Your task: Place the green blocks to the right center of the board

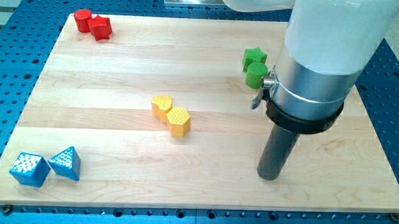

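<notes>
Tip: my tip [269, 177] rested on the tabletop [120, 102], well below the greens
Greens: star [254, 57] touching cylinder [256, 75], upper right
Hand: none fitted, only the rod

Two red blocks, a round one [82, 19] and a star-like one [101, 29], touch at the tabletop's [121, 76] top left corner. Two yellow blocks, a heart [162, 105] and a six-sided one [179, 120], touch near the middle. A blue cube-like block [30, 168] and a blue triangle [65, 162] sit at the bottom left.

Board [120, 89] pale smooth wood; blue blocks [44, 166] dimpled plastic; rod [276, 151] matt dark.
</notes>
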